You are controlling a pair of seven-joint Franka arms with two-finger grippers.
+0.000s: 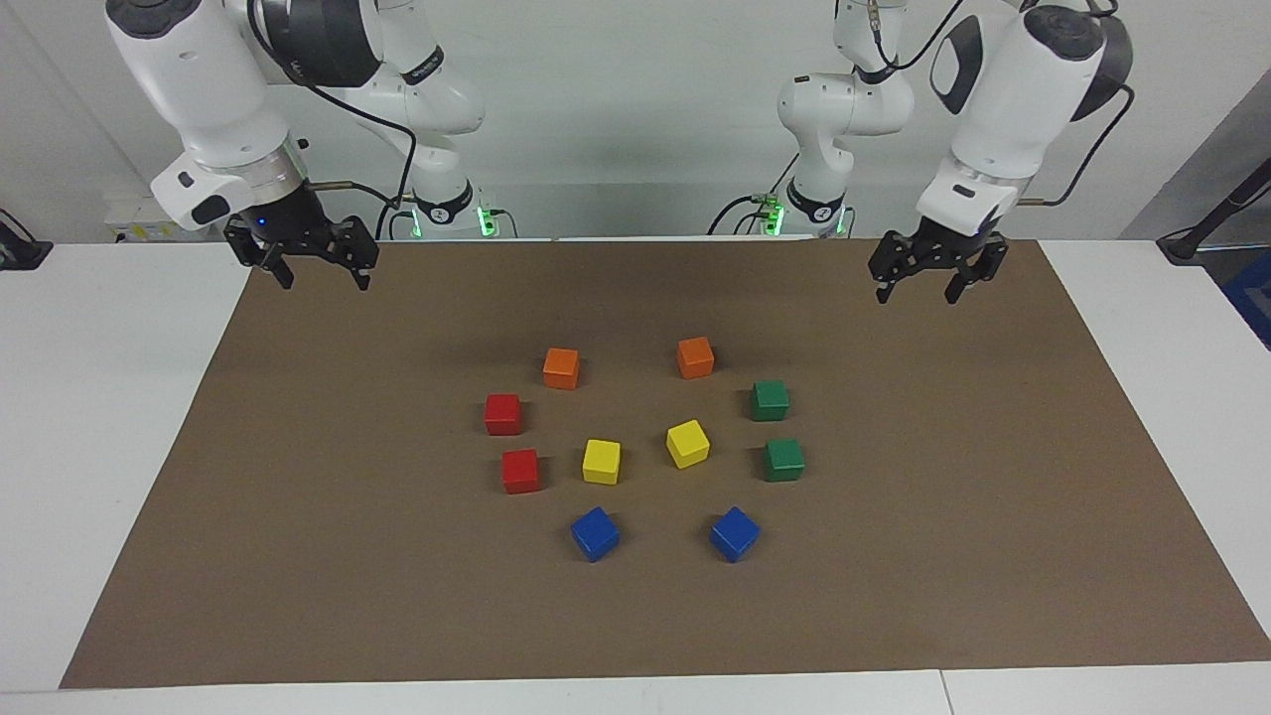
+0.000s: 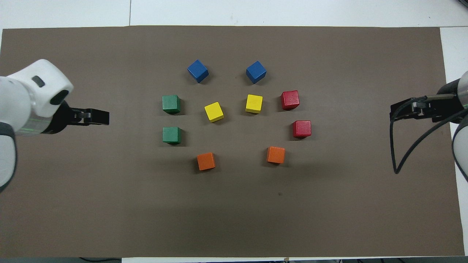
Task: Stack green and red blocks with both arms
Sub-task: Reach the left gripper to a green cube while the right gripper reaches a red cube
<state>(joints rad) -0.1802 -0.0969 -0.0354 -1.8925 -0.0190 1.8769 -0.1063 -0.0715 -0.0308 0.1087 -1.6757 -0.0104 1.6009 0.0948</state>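
Robotics lab: two white arms [image 1: 213, 94] over a brown mat [image 1: 993, 497].

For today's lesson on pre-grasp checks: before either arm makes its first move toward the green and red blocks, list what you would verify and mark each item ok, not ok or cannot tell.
1. Left gripper empty, fingers open, up over the mat's edge: ok.
2. Right gripper empty, fingers open, up over the mat's edge: ok.
3. Two green blocks apart, unstacked, toward the left arm's end: ok.
4. Two red blocks apart, unstacked, toward the right arm's end: ok.
5. Yellow blocks lie between the pairs, not touching them: ok.
6. Stacking begun: not ok.
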